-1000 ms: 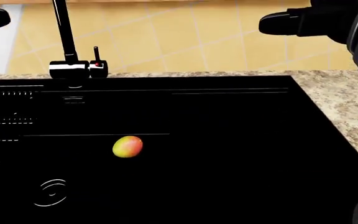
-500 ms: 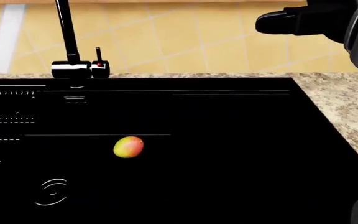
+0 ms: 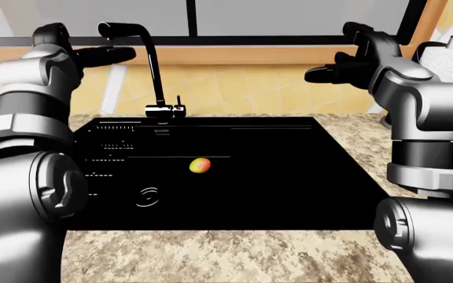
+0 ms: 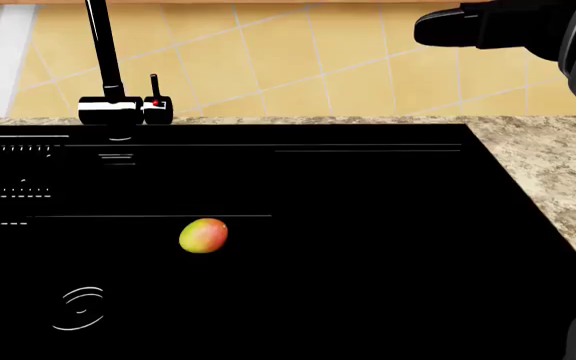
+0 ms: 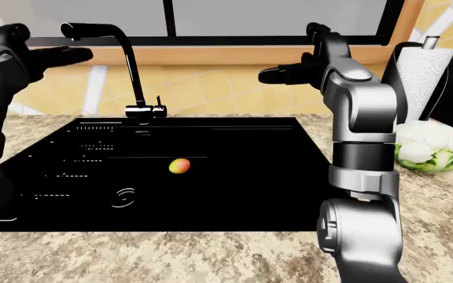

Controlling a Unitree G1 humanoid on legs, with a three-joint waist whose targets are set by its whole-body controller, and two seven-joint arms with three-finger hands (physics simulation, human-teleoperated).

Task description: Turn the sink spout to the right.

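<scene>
The black gooseneck sink spout (image 3: 155,71) rises from its chrome base (image 3: 166,110) at the sink's far rim, and its curved end points to the left in the left-eye view. My left hand (image 3: 109,56) is open, fingers stretched out just below the spout's outlet end; I cannot tell whether they touch it. Well to the right of the spout, my right hand (image 3: 325,71) is raised and open, holding nothing. In the head view only the spout's stem (image 4: 103,52) and my right hand (image 4: 448,30) show.
The black sink basin (image 3: 289,177) holds a mango (image 3: 199,165) near its middle and a drain (image 3: 147,196) lower left. Speckled stone counter (image 3: 234,256) surrounds it. A paper towel roll (image 5: 421,76) and a cauliflower (image 5: 425,144) stand at the right. A window runs above.
My left hand has left the head view's top left corner. The right hand has crept slightly upward. The picture has wobbled a little; the spout and the mango keep their places.
</scene>
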